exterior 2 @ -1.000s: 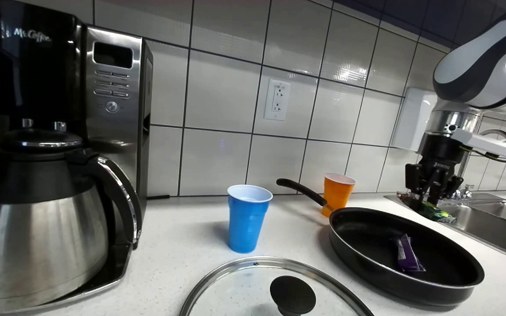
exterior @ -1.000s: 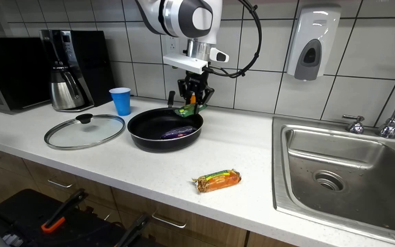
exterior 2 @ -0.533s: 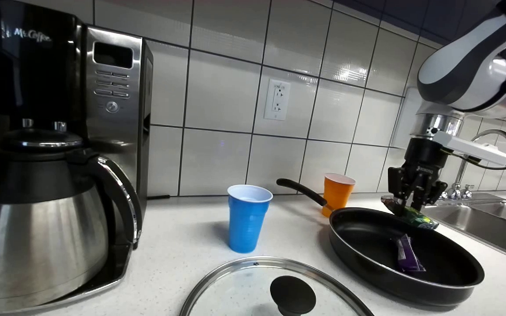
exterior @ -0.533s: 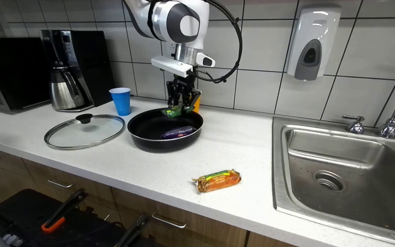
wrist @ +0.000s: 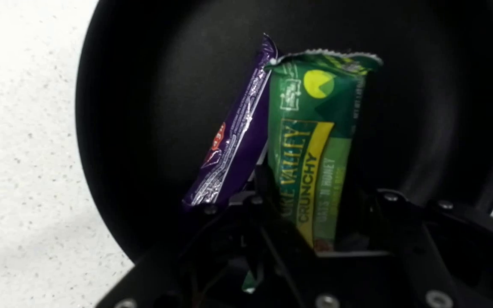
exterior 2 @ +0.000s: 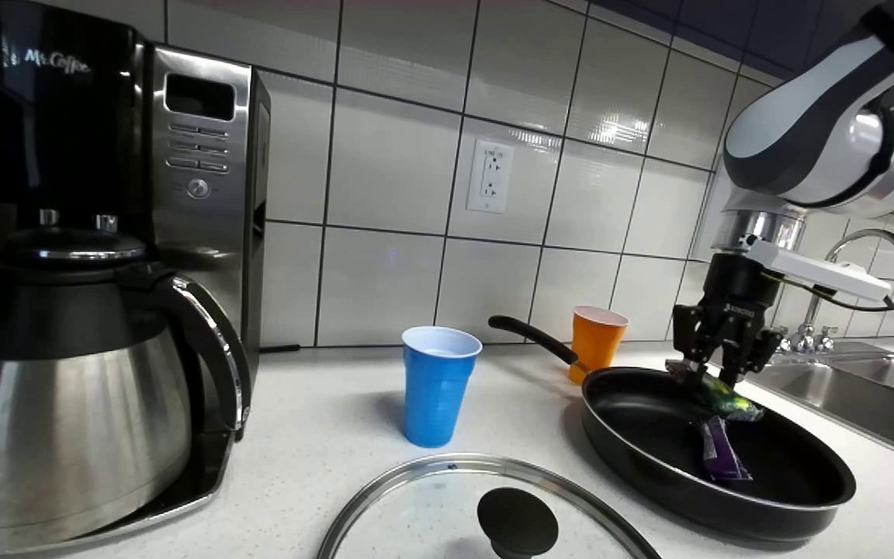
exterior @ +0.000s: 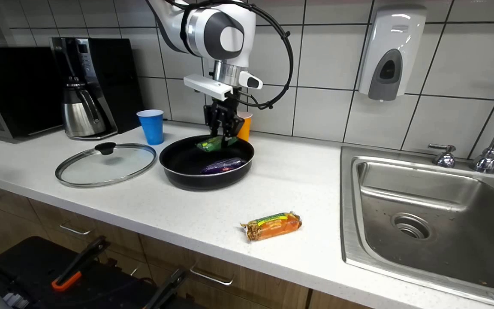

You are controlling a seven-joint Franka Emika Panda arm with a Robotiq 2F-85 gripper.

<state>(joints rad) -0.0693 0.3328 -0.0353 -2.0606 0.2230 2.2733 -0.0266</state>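
Note:
My gripper [exterior: 221, 138] points down into the black pan [exterior: 206, 182], its jaws on either side of a green granola bar [wrist: 315, 115]. In the wrist view the left finger [wrist: 267, 175] lies against the bar's edge, while a dark gap separates the bar from the right finger. The bar's far end rests by a purple-wrapped bar [wrist: 238, 141] lying in the pan. In an exterior view the green bar [exterior 2: 726, 400] slants, its near-wall end high by the pan's back rim. An orange-wrapped bar [exterior: 272, 226] lies on the counter, away from the gripper.
An orange cup [exterior 2: 597, 341] stands behind the pan, close to its handle [exterior 2: 532, 334]. Left of the pan are a glass lid [exterior: 105, 167] and a blue cup [exterior: 151, 127]. A coffee maker [exterior: 88, 94] stands further left; the sink [exterior: 418, 223] is at the right.
My arm has moved left and down with the green bar, from the pan's back rim to inside the pan. The jaws have parted a little in the last half second.

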